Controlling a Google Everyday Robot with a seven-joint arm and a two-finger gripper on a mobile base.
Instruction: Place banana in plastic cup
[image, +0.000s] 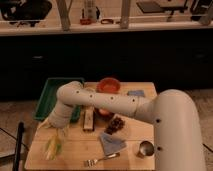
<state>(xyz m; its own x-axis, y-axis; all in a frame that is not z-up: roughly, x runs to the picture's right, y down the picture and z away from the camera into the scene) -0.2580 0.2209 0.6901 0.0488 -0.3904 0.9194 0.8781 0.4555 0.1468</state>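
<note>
the white robot arm is the biggest thing here, sweeping from the lower right corner of the view across the wooden counter toward its left side, where the wrist bends down. the claw sits low over the counter's front left part, right at a pale yellow-green shape that seems to be the plastic cup with the banana at or in it; the two blur together and i cannot tell which is which, nor whether the claw holds either, nor how wide it stands.

a green tray lies along the counter's back left edge, partly under the arm; its contents are not visible. an orange-red bowl rests at the back edge near the middle, with nothing clear inside it. a blue-grey cloth lies at the back right corner.

near the centre, just in front of the arm, stands a brown boxy item, and a dark grape bunch sits just right of it. a blue folded napkin lies toward the front, a shiny metal cup stands near the front right edge, and a fork lies along the front edge.

bare wood shows between the yellow shape and the napkin.
</note>
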